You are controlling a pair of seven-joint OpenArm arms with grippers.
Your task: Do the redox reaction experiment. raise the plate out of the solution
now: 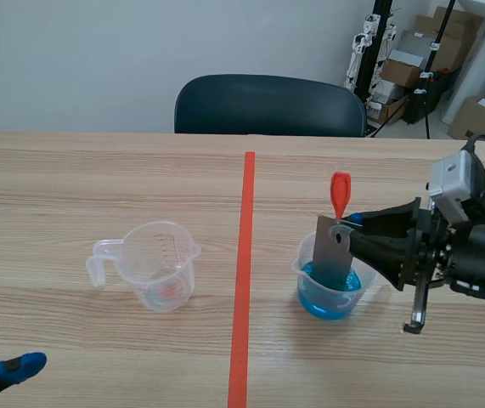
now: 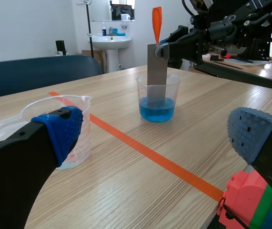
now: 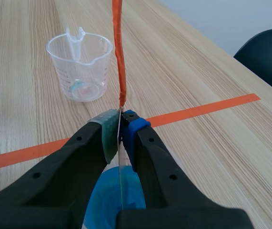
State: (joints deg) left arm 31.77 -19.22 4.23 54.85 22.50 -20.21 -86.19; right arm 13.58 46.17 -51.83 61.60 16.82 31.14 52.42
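Observation:
A grey metal plate (image 1: 333,252) with an orange-red handle tab (image 1: 340,195) stands upright in a small clear beaker (image 1: 329,289) of blue solution, its lower end in the liquid. My right gripper (image 1: 352,223) is shut on the plate's upper edge, coming in from the right. In the right wrist view the pads (image 3: 108,132) pinch the thin plate (image 3: 120,162), the orange tab (image 3: 118,52) rising ahead and the blue solution (image 3: 112,198) below. The left wrist view shows the plate (image 2: 157,67) in the beaker (image 2: 157,98). My left gripper (image 2: 150,138) is open near the table's front left corner.
An empty clear measuring cup (image 1: 151,265) with a handle stands left of the orange tape line (image 1: 243,280). A dark chair (image 1: 269,105) sits behind the table's far edge. Boxes and stands are at the back right, off the table.

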